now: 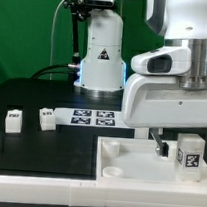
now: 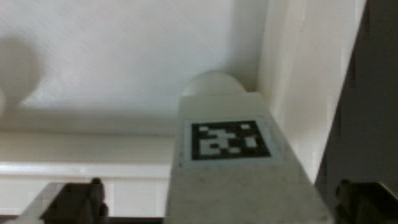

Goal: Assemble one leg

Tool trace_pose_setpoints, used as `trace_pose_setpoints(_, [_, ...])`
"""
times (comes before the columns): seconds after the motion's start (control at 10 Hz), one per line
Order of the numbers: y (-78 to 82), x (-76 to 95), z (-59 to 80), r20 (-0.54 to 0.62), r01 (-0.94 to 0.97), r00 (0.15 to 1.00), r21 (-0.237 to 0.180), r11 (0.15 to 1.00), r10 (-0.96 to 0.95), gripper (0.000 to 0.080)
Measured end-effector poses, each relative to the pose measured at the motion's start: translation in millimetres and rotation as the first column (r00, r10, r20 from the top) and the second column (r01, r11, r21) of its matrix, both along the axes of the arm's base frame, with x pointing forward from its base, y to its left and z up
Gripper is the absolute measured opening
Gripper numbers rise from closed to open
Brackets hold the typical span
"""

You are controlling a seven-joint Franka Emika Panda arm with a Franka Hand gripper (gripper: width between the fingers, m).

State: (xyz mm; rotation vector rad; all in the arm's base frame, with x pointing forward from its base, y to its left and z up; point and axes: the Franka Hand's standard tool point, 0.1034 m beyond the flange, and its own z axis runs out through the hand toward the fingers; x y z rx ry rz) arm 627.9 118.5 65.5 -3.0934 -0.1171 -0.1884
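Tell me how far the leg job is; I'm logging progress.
Done: the open claw is around one leg standing on the white panel. In hand: lining up to grip it; the wrist view shows it close up on the panel. Left: seating it; three more legs wait on the table.

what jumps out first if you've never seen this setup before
The big white robot arm fills the exterior view's right, its end effector low over the white panel at the front. A tagged white leg stands right beside it, and the wrist view shows that leg close up between the fingers; it is not gripped yet. Two more legs sit on the black table at the exterior view's left, near the marker board.
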Motion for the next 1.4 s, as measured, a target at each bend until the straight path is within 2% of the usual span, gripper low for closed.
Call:
trace_pose_setpoints(0.1, [-0.2, 0.0, -0.1, 0.0, 0.0, 1.0, 0.0, 1.0, 0.0, 0.0521])
trace_pose_setpoints(0.2, [-0.2, 0.0, -0.1, 0.0, 0.0, 1.0, 0.0, 1.0, 0.0, 0.0521])
trace_pose_setpoints(0.3, [-0.2, 0.0, -0.1, 0.0, 0.003, 1.0, 0.0, 1.0, -0.003, 0.0382])
trace_pose_setpoints(0.4, [-0.1, 0.0, -0.1, -0.002, 0.044, 0.999, 0.006, 0.999, -0.044, 0.0288])
trace_pose_setpoints(0.5, [-0.2, 0.0, -0.1, -0.003, 0.051, 0.999, 0.006, 0.999, -0.051, 0.0288])
trace_pose_setpoints(0.7, [-1.1, 0.1, -0.1, -0.016, 0.262, 0.965, 0.031, 0.965, -0.262, 0.0288])
trace_pose_setpoints(0.9, [-1.4, -1.9, -0.3, -0.05, 0.579, 0.815, 0.064, 0.813, -0.577, 0.0288])
trace_pose_setpoints(1.0, [-1.5, -2.2, -0.3, -0.071, 0.705, 0.709, 0.074, 0.705, -0.702, 0.0288])
trace_pose_setpoints(1.3, [-1.1, -3.0, -0.7, -0.131, 0.911, 0.412, 0.086, 0.404, -0.902, 0.029])
trace_pose_setpoints(1.4, [-0.6, -3.3, -0.7, -0.156, 0.959, 0.282, 0.083, 0.271, -0.947, 0.029])
